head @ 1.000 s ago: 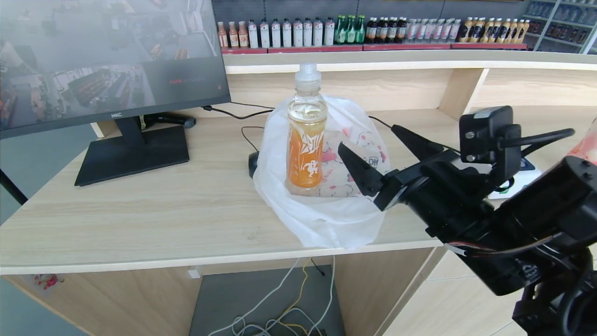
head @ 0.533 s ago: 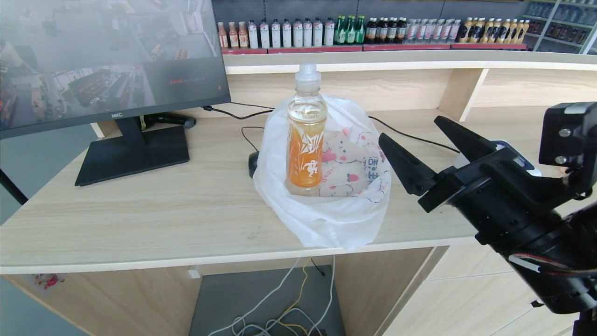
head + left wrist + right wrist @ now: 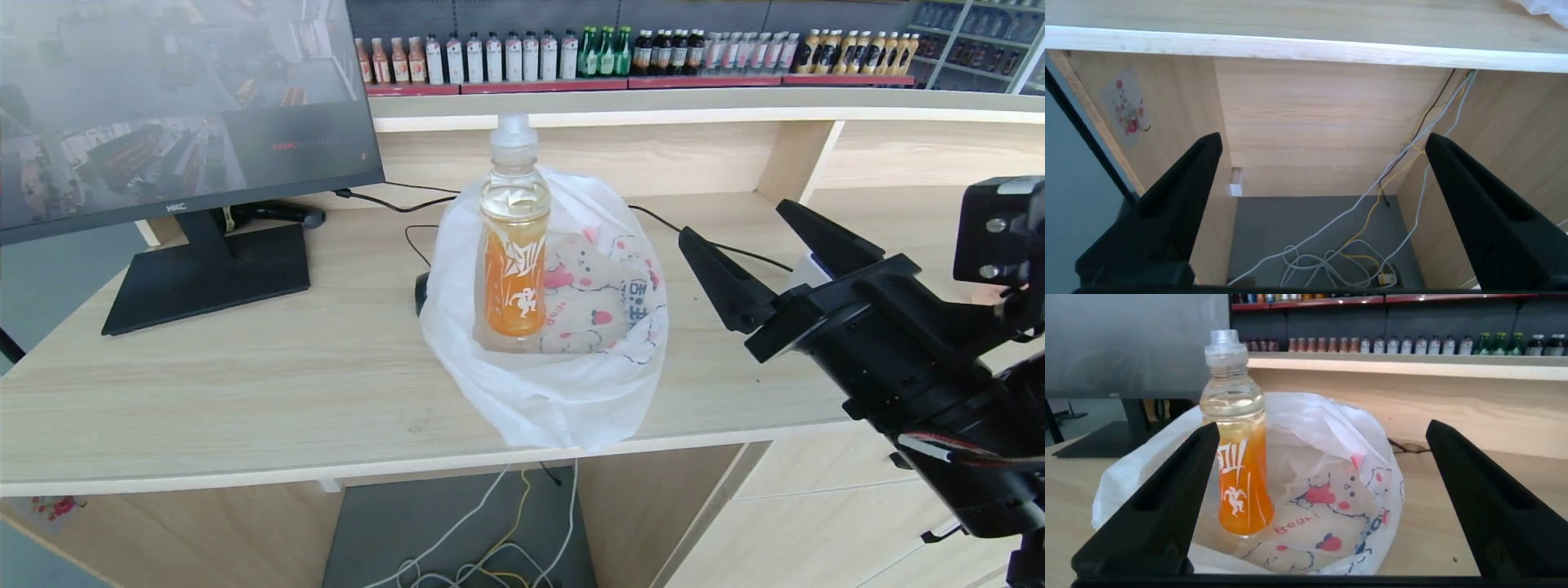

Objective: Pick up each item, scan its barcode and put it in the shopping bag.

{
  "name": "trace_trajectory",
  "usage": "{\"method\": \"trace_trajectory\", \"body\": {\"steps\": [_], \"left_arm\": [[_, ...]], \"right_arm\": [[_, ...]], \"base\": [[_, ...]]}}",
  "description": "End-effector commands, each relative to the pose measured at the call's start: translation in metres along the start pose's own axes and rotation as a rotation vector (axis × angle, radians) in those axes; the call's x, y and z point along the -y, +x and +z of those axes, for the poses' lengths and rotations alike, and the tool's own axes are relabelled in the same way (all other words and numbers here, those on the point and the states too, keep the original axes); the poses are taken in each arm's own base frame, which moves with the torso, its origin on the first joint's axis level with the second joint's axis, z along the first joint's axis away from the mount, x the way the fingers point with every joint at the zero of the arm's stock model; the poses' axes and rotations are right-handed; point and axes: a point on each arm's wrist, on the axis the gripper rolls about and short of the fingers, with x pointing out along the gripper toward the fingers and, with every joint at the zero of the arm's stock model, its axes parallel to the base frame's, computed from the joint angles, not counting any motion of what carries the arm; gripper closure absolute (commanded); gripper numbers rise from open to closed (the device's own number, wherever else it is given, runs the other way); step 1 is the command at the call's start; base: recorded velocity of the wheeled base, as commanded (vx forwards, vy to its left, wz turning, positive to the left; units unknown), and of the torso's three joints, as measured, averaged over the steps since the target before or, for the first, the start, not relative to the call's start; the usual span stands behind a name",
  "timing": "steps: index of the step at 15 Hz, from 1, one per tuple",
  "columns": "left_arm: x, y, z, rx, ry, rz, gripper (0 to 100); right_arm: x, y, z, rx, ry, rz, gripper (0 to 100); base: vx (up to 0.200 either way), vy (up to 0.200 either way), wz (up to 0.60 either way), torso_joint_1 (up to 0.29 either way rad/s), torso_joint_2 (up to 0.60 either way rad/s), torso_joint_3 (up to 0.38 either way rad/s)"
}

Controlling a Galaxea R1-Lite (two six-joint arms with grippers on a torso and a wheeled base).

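Right gripper (image 3: 731,218): black fingers are spreading wide apart and gripping nothing. It is hovering above the light wooden counter (image 3: 245,384), to the right of the white plastic shopping bag (image 3: 555,400) and apart from it. In the right wrist view, the bag is showing between the two fingers (image 3: 1192,482).

Clear plastic bottle of orange drink with a white cap (image 3: 514,245): it is standing upright inside the open bag, at the bag's left side. The bag itself is printed with cartoon bears (image 3: 600,302).

Left gripper (image 3: 1323,140): its fingers are also gaping wide and holding nothing. It is hanging below the counter's front edge and facing the recess where loose white and yellow cables (image 3: 1355,245) are trailing.

A black-framed monitor on a flat stand (image 3: 163,106) is sitting on the counter, well left of the bag.
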Motion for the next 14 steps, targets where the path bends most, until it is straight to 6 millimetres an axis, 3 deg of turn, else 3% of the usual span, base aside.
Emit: {"method": "trace_trajectory", "body": {"steps": [1,14], "left_arm": [[0.0,0.0,0.0,0.0,-0.001,0.0,0],[0.0,0.0,0.0,0.0,-0.003,0.001,0]], "right_arm": [[-0.0007,0.0006,-0.0034,-0.01,-0.002,0.002,0],[-0.0001,-0.0076,-0.0126,-0.059,-0.014,0.007,0]], "base": [[0.0,-0.2,0.0,0.017,0.01,-0.002],[0.0,-0.2,0.0,0.001,0.0,0.001]]}}
